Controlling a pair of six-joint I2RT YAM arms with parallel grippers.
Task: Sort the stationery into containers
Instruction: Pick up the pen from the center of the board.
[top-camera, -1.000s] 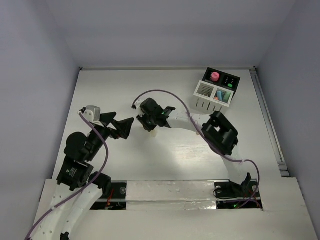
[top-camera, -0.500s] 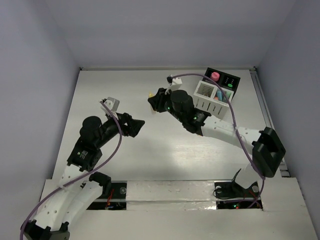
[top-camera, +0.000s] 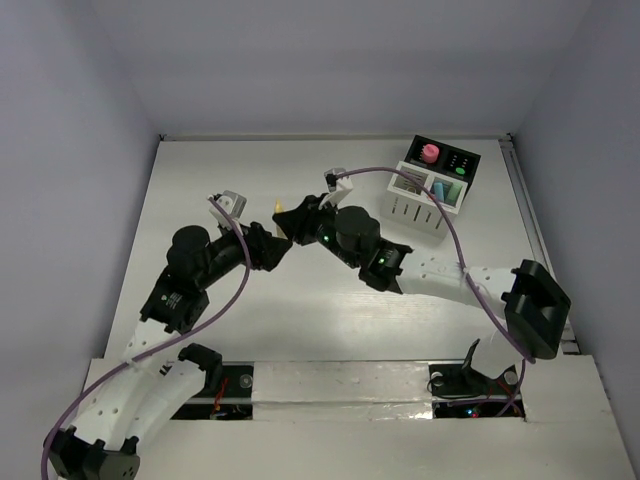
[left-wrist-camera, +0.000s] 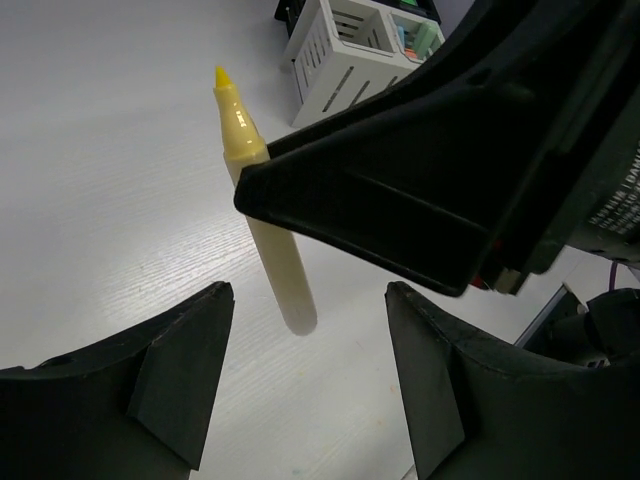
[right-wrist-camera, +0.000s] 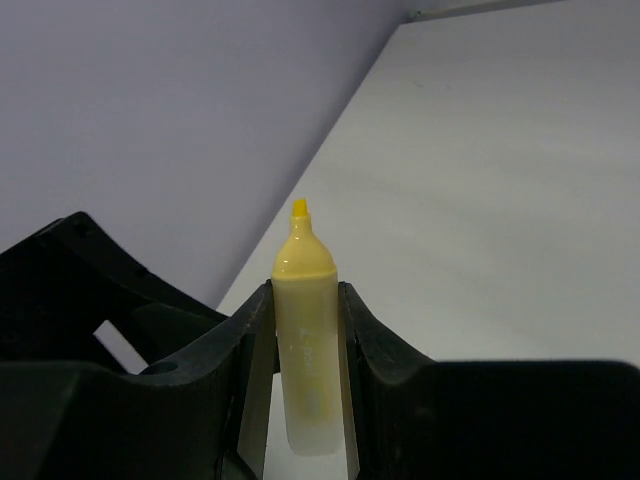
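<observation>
My right gripper is shut on a pastel yellow pen, its yellow tip pointing up and away; the pen also shows in the left wrist view and in the top view. My left gripper is open and empty, close beside the right one; in its wrist view the pen's blunt end hangs just ahead of the gap between its fingers, touching neither. The white slatted box and the joined black box stand at the back right.
The white box holds a blue pen and an orange item. The black box has a round pink knob and small green lights on top. The white box's corner shows in the left wrist view. Purple cables loop over both arms.
My right gripper has lifted the yellow pen and carried it left, from the middle of the table toward my left gripper. My left gripper has reached forward and right to meet it.
</observation>
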